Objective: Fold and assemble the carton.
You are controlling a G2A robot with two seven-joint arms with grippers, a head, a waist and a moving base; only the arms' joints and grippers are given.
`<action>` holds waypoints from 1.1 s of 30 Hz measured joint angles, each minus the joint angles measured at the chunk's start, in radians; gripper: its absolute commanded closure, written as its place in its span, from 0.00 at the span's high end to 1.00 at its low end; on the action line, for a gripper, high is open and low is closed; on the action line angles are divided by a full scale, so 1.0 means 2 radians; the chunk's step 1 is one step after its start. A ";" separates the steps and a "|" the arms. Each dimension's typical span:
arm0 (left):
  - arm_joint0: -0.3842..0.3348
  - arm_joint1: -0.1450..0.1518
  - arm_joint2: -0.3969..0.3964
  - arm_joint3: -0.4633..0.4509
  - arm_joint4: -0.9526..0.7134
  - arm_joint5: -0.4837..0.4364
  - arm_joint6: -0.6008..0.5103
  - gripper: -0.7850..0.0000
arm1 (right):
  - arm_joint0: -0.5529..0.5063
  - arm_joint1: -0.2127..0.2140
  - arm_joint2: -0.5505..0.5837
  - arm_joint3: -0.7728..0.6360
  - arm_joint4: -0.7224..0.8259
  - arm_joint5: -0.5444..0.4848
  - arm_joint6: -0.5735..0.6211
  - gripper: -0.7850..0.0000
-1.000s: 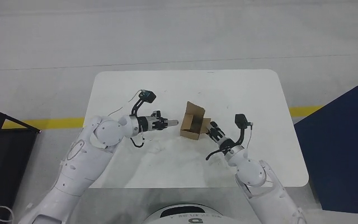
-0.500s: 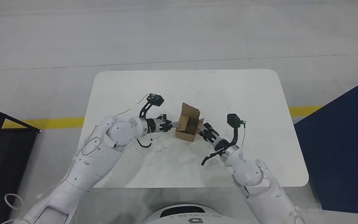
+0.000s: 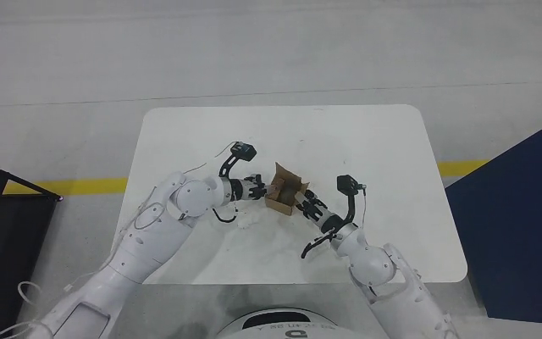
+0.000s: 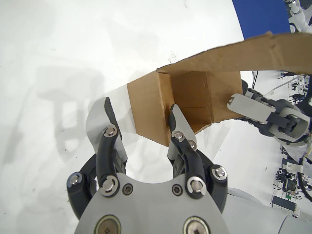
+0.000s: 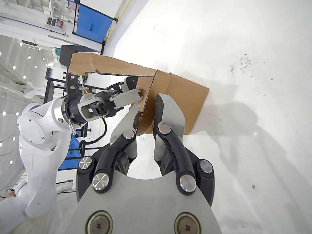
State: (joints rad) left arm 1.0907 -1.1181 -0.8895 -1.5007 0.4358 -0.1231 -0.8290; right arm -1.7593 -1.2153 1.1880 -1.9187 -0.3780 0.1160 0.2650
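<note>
Both arms meet at the box (image 3: 286, 191) mid-desk (image 3: 381, 152): left gripper (image 4: 141, 104) straddles one wall, spread wide; right gripper (image 5: 147, 102) sits part open around the opposite flap.

Matt cardboard carton (image 3: 284, 188), smooth white table (image 3: 381, 152)

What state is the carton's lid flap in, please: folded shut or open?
Open: the flap stands raised off the carton, whose bare brown inside shows.
</note>
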 measured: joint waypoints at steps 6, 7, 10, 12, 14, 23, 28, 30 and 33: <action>-0.011 -0.003 0.012 -0.003 0.029 -0.009 0.002 0.00 | -0.004 0.000 0.004 -0.003 0.002 -0.006 -0.007 0.24; -0.012 -0.003 0.012 -0.005 0.034 -0.011 0.002 0.00 | -0.005 0.001 0.005 -0.003 0.002 -0.008 -0.008 0.24; -0.014 -0.003 0.012 -0.011 0.048 -0.012 0.001 0.00 | -0.008 0.001 0.008 -0.005 0.007 -0.015 -0.011 0.25; -0.013 -0.002 0.011 -0.015 0.054 -0.011 0.001 0.00 | -0.009 0.001 0.011 -0.006 0.014 -0.020 -0.012 0.27; -0.012 -0.002 0.009 -0.020 0.060 -0.010 0.002 1.00 | -0.011 0.001 0.017 -0.009 0.032 -0.030 -0.013 0.32; 0.002 -0.001 -0.007 -0.028 0.029 -0.006 -0.005 1.00 | -0.038 0.006 0.075 -0.011 0.084 -0.055 -0.024 0.36; 0.020 0.002 -0.039 -0.029 -0.058 -0.003 -0.010 1.00 | -0.039 0.007 0.077 -0.002 0.072 -0.039 -0.015 0.37; 0.029 0.005 -0.056 -0.028 -0.083 -0.004 -0.013 1.00 | -0.032 0.006 0.069 0.002 0.066 -0.033 -0.008 0.39; 0.048 0.011 -0.092 -0.030 -0.124 -0.005 -0.012 1.00 | -0.014 0.005 0.056 0.012 0.055 -0.024 0.001 0.40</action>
State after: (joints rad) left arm 1.1865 -1.0951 -1.0742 -1.5613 0.1879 -0.1328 -0.8536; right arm -1.7866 -1.2053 1.2995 -1.8956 -0.2684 0.0676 0.2668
